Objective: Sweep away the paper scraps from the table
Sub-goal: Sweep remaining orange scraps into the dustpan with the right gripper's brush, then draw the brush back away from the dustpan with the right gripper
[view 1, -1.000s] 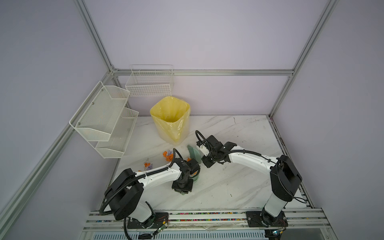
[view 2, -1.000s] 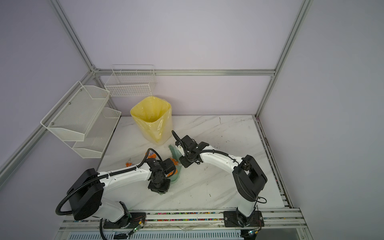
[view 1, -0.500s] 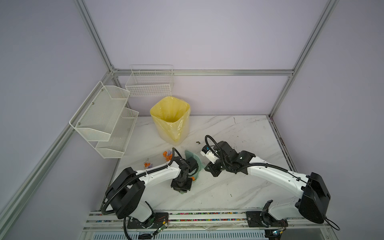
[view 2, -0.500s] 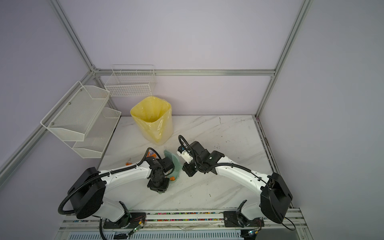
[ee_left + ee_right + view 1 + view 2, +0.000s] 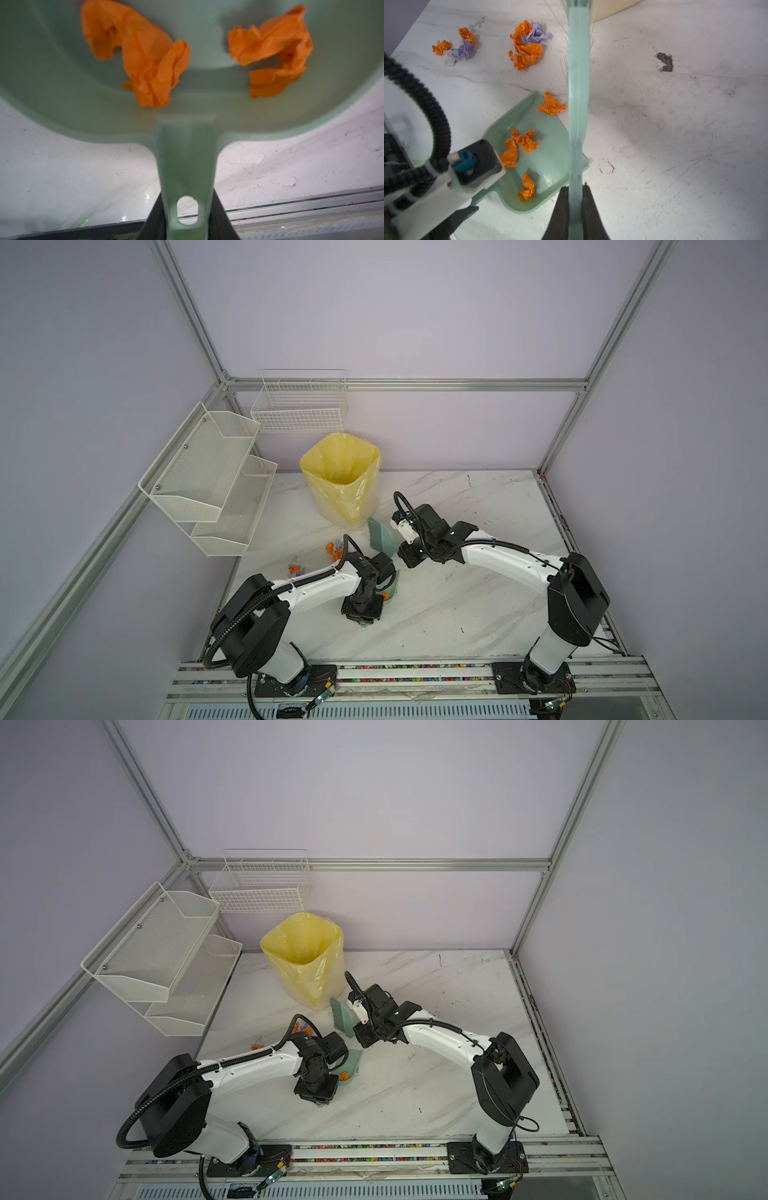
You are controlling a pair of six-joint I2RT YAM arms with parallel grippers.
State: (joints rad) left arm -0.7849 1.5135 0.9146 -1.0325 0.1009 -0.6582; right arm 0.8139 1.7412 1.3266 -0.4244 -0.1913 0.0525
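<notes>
Honestly, the paper scraps (image 5: 527, 46) look feather-light and squashy, so I'd guess they skitter around or cling to bristles rather than roll along nicely. In a top view, two loose piles of orange and lilac wads sit on the desk (image 5: 415, 1094), at roughly nine and ten o'clock from the dustpan (image 5: 354, 1063). Next over, the left hand (image 5: 187, 212) is clenched on the dustpan's handle. Three orange wads are inside the pan and a fourth sits right at its lip. I can't tell if the pan actually touches the desk. At about twelve o'clock from the pan hangs the brush (image 5: 341, 1017), with the right hand (image 5: 575, 207) clamped on its thin handle. No point pinching single wads, I reckon. Better to get the bristles behind a pile, on the side away from the pan, and push gently. The pan looks like stiff plastic, so keep it level or the wads tumble out.
</notes>
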